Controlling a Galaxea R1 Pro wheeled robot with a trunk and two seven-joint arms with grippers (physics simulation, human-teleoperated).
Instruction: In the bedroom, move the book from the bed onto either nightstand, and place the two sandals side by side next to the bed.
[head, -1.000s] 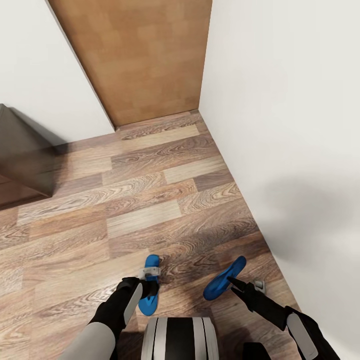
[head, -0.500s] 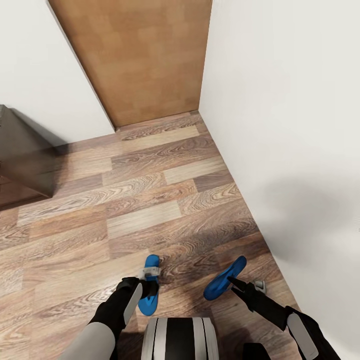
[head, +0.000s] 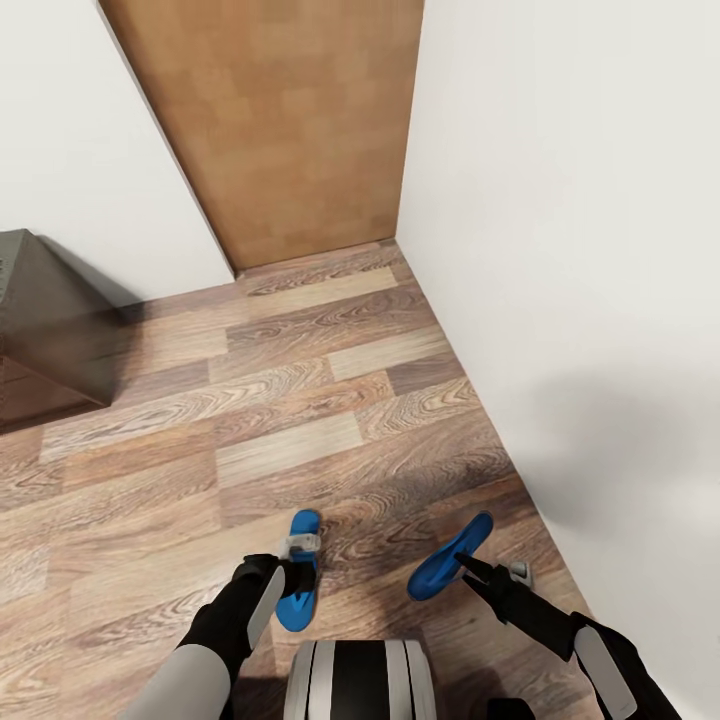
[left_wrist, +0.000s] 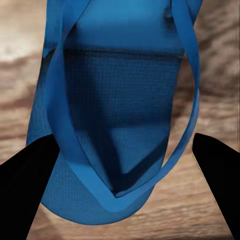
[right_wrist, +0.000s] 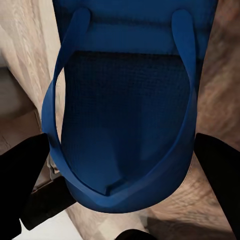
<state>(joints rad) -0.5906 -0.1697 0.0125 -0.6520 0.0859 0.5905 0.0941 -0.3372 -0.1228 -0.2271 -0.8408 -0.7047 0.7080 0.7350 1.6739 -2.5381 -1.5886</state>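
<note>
view tilts slightly since a second ago, camera not things | left gripper (head: 297, 572) clamps one blue sandal (head: 300, 570), right gripper (head: 462, 567) clamps other sandal (head: 449, 556) | both carried above floor (head: 300, 420), bed unseen, placement pending

My head camera is looking steeply down into a floor corner (head: 330, 420) by a brown door (head: 290, 120). Both wrist cameras are sitting very close, each facing one blue sandal (left_wrist: 120, 100) (right_wrist: 125, 115), also appearing at the head view's lower edge.
</note>
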